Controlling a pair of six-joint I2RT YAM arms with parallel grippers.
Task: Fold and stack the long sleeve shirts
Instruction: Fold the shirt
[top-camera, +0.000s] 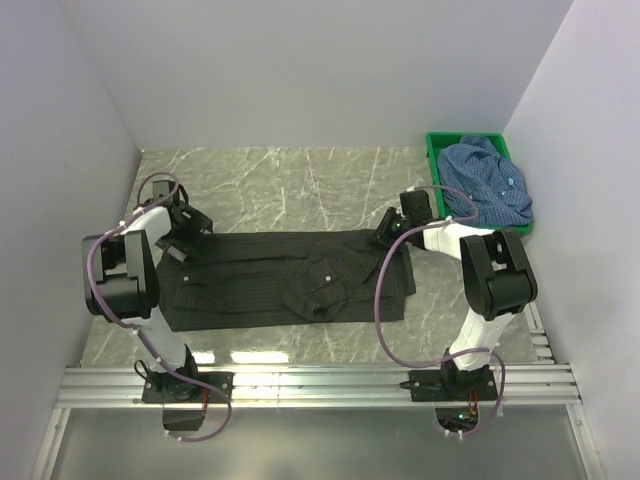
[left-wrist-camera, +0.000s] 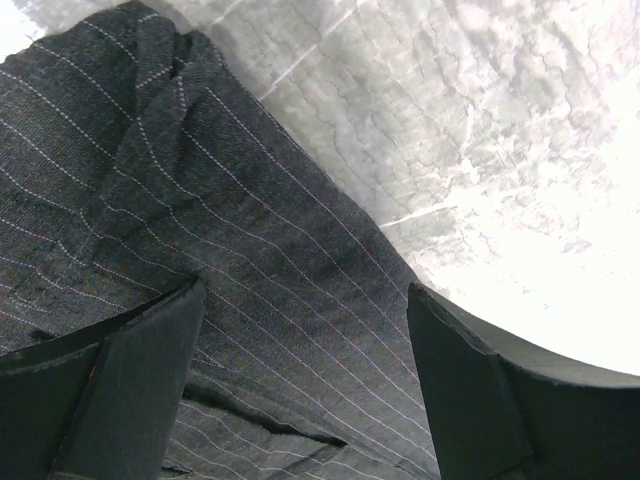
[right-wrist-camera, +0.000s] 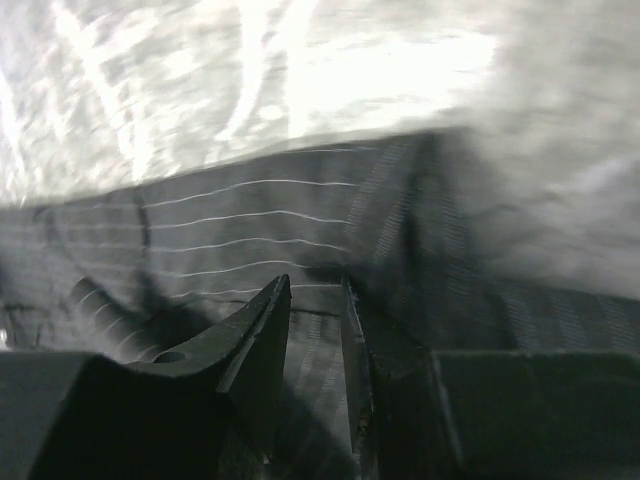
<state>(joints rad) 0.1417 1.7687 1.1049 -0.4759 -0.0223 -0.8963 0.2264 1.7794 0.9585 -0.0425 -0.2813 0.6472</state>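
table (top-camera: 280, 180): grey-green marbled top with pale walls on 3 sides. The 2 arms are bolted at its near edge.
black shirt (top-camera: 250, 290): spread flat across the middle of the table between the 2 arms, its long side running left to right. It has fine pale stripes, and a rumpled fold lies on top of its right half.
crate (top-camera: 436, 150): green, in the far right corner of the table, just beyond the right arm and apart from the black shirt.
blue shirt (top-camera: 485, 185): bunched up inside the crate, filling it and rising above the rim.
left gripper (top-camera: 188, 222): low over the far left corner of the black shirt. In the wrist view its 2 fingers (left-wrist-camera: 130, 390) stand wide apart, with striped cloth lying loose beneath and between them and bare table beyond the hem. It has hold of nothing.
right gripper (top-camera: 388, 230): low at the far right corner of the black shirt. The wrist view is blurred. Its 2 fingers (right-wrist-camera: 255, 340) are drawn close with only a thin slit between them, tips down at the cloth near its edge. Cannot tell whether any cloth is pinched.
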